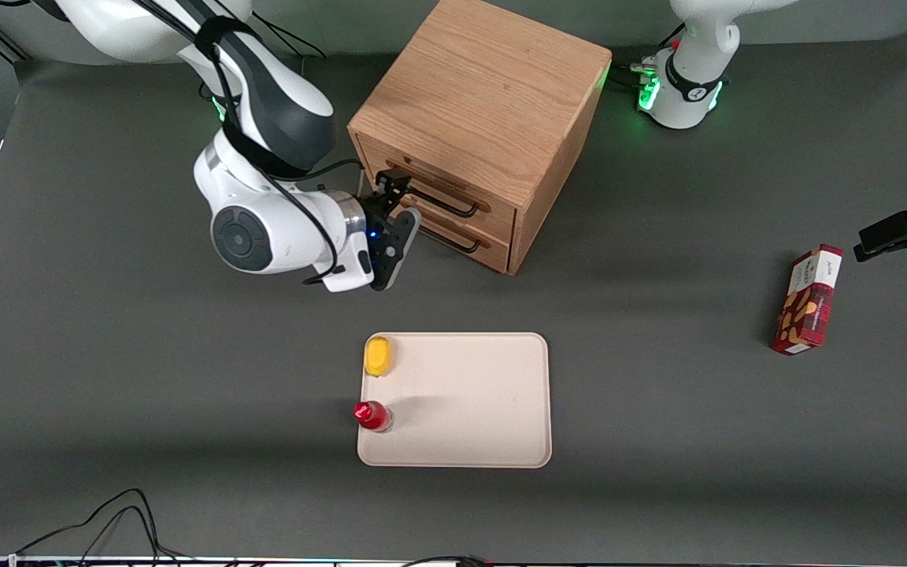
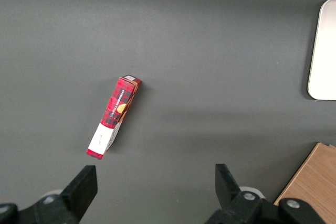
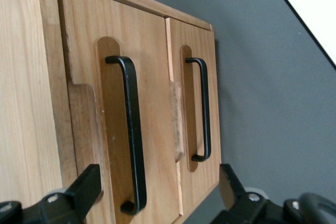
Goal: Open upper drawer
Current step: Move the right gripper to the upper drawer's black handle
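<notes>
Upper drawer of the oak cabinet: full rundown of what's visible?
The light oak upper drawer is the topmost of two in the wooden cabinet. It has a flat front with a rounded recess carrying a long thin black wire handle. It looks shut, flush with the lower drawer. The open gripper sits directly in front of its handle, not visibly touching.

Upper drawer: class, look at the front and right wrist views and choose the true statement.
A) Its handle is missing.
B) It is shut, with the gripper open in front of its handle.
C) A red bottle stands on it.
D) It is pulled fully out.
B: the upper drawer sits flush in the cabinet, and the gripper is open in front of its black handle.
</notes>
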